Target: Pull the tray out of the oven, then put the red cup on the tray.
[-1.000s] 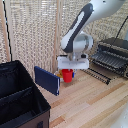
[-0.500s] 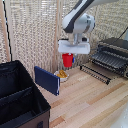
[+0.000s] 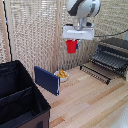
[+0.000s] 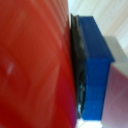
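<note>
The jaws [image 3: 73, 42] are closed on the red cup [image 3: 72, 46], which hangs in the air above the wooden tabletop [image 3: 95, 100], clear of it. In the wrist view the red cup fills most of the frame, pressed against a blue finger pad [image 4: 95, 70]. The oven [image 3: 112, 55] sits at the exterior view's right, door lowered, with the tray [image 3: 111, 58] drawn forward.

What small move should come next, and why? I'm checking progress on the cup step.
Probably carry the red cup sideways toward the exterior view's right, to above the tray. The gripper holds the cup in the air, well short of the oven, whose tray is already pulled out over the open door.
</note>
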